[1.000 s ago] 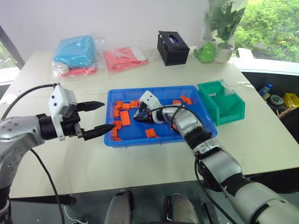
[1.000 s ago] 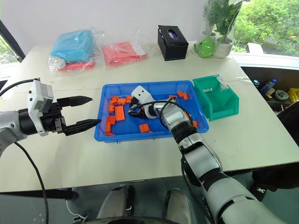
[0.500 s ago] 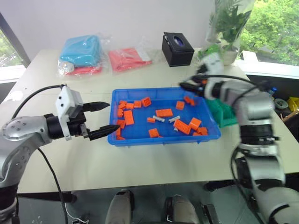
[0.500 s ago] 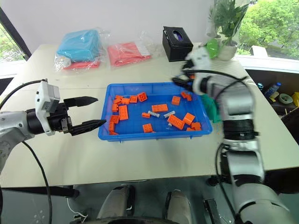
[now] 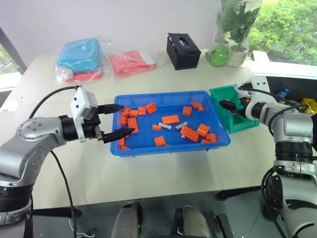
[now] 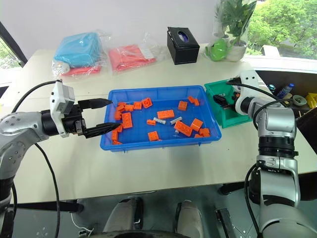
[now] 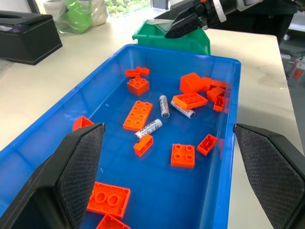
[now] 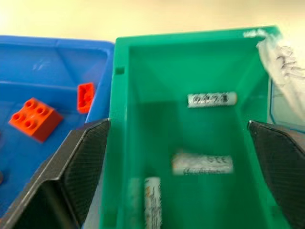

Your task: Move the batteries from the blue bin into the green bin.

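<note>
The blue bin (image 5: 148, 148) sits mid-table with orange bricks and three silver batteries (image 7: 148, 129) (image 7: 164, 105) (image 7: 183, 109) lying loose near its middle. To its right stands the green bin (image 5: 247, 119); the right wrist view shows three batteries (image 8: 212, 99) (image 8: 202, 163) (image 8: 152, 195) on its floor. My right gripper (image 5: 232, 99) hangs over the green bin, open, with nothing between its fingers (image 8: 78, 157). My left gripper (image 5: 126, 118) is open at the blue bin's left edge, pointing across it, holding nothing.
Many orange bricks (image 5: 171, 119) are scattered through the blue bin. At the back of the table lie a light-blue package (image 5: 79, 54), a red package (image 5: 131, 62), a black tissue box (image 5: 183, 49) and a potted plant (image 5: 230, 29).
My right gripper swung from inside the blue bin, rightward and up, to over the green bin, and its fingers opened. The left gripper stayed open and nearly still.
</note>
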Controlling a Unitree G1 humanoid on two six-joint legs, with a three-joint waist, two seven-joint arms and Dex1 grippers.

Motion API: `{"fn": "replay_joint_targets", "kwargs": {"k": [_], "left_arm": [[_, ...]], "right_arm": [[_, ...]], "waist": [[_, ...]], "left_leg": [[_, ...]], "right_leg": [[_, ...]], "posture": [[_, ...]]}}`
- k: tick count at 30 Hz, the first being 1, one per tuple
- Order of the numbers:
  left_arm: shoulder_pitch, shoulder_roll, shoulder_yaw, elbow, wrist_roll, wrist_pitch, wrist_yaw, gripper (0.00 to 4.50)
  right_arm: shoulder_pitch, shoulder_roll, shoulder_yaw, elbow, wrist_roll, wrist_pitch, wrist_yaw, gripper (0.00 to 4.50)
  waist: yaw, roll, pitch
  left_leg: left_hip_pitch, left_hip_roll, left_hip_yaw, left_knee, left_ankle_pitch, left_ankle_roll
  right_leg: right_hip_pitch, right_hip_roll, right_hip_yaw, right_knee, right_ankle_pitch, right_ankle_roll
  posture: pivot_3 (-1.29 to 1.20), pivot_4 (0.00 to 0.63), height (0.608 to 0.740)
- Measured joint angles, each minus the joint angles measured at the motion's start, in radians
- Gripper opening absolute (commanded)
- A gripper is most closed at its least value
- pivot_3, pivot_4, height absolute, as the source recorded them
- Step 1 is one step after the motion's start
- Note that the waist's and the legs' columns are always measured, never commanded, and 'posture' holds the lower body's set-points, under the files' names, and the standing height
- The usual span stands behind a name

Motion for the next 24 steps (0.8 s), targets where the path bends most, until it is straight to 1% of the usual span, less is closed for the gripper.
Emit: {"fn": "replay_joint_targets", "kwargs": {"k": [4, 9, 15, 18, 24], "left_arm": [[0.002, -0.001, 0.002, -0.002, 0.000, 0.000, 0.004, 4.50], [0.016, -0.002, 0.005, -0.020, -0.001, 0.002, 0.016, 4.50], [0.036, -0.002, 0.011, -0.027, -0.002, 0.002, 0.025, 4.50], [0.036, -0.002, 0.012, -0.030, -0.002, 0.003, 0.033, 4.50], [0.041, 0.001, 0.035, -0.048, -0.003, 0.003, 0.044, 4.50]], "right_arm": [[-0.026, 0.030, 0.025, -0.052, 0.030, -0.027, 0.031, 4.43], [0.001, 0.081, 0.211, -0.270, 0.071, -0.024, 0.155, 4.43], [0.029, 0.100, 0.468, -0.290, 0.049, -0.025, 0.281, 4.43], [0.028, 0.114, 0.519, -0.272, 0.049, -0.018, 0.321, 4.43], [0.027, 0.143, 0.530, -0.188, 0.037, -0.009, 0.328, 4.43]], "waist": [[0.000, 0.000, 0.000], [-0.002, -0.001, -0.001], [0.004, -0.002, -0.001], [0.003, -0.002, -0.001], [0.003, -0.002, -0.001]], "left_leg": [[0.000, 0.000, 0.000, 0.000, 0.000, 0.000], [0.000, 0.001, 0.000, -0.001, 0.000, 0.000], [-0.001, 0.000, -0.001, 0.002, -0.001, 0.000], [-0.001, 0.001, -0.001, 0.002, 0.000, 0.000], [-0.001, 0.000, -0.001, 0.002, 0.000, 0.000]], "right_leg": [[0.000, 0.000, 0.000, 0.000, 0.000, 0.000], [-0.001, 0.000, 0.000, 0.001, 0.000, 0.000], [-0.001, 0.000, 0.000, 0.001, -0.001, -0.003], [0.000, 0.000, 0.000, 0.001, -0.001, -0.002], [0.000, 0.000, 0.000, 0.001, 0.000, 0.000]], "posture": [[0.00, 0.150, 0.651], [0.00, 0.150, 0.651], [0.00, 0.150, 0.651], [0.00, 0.150, 0.651], [0.00, 0.150, 0.651]]}}
